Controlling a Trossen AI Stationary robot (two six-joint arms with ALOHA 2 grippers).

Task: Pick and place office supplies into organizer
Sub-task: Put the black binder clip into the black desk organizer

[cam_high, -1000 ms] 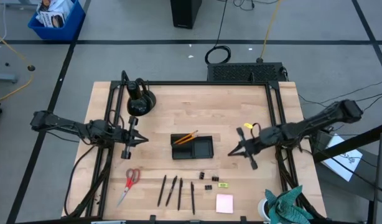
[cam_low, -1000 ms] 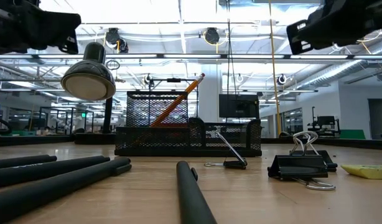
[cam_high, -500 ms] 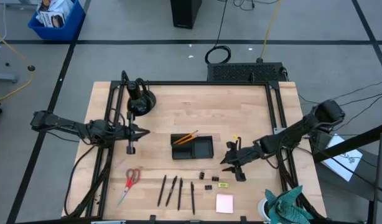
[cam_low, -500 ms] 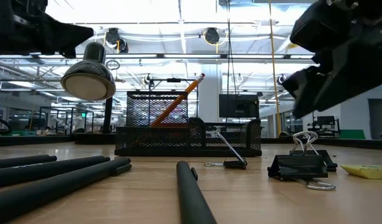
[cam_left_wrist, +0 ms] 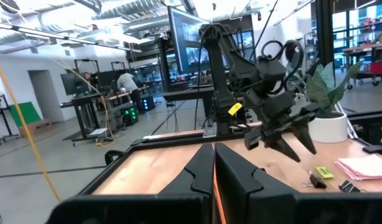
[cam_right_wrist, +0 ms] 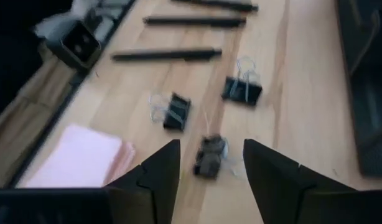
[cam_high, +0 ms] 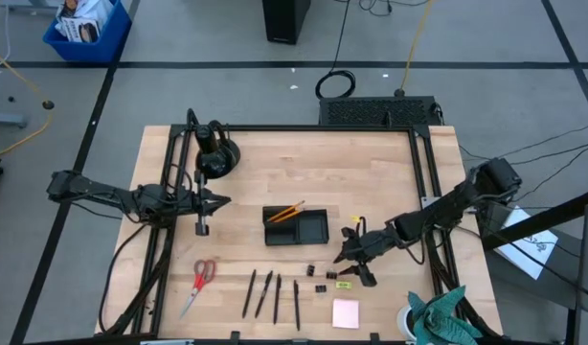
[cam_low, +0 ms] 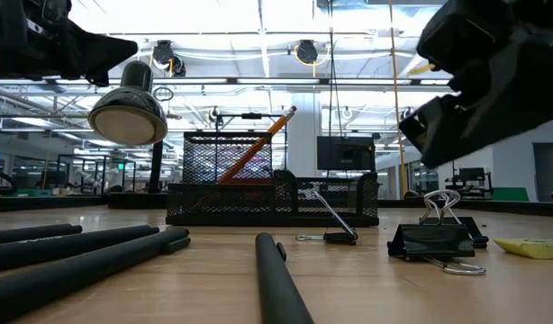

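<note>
The black organizer (cam_high: 296, 228) sits mid-table with two orange pencils (cam_high: 286, 212) leaning out of it. Toward the near edge lie red-handled scissors (cam_high: 200, 283), several black pens (cam_high: 270, 295), tiny black clips (cam_high: 319, 279), a yellow-green piece (cam_high: 344, 285) and a pink notepad (cam_high: 346, 313). My right gripper (cam_high: 349, 265) hangs open just above the clips. In its wrist view the fingers (cam_right_wrist: 211, 168) stand on either side of one clip (cam_right_wrist: 209, 155) without touching it. My left gripper (cam_high: 217, 201) waits shut at the table's left, above the wood.
A round black domed lamp (cam_high: 215, 158) stands at the far left. A teal-green potted plant sits at the near right corner. Black frame rails (cam_high: 423, 182) run along both table sides. Bare wood lies between the organizer and the far edge.
My right gripper has come down and gone toward the table's near edge and left, from beside the organizer to just over the clips, rolling as it went. My left gripper has swung its tip slightly toward the far edge.
</note>
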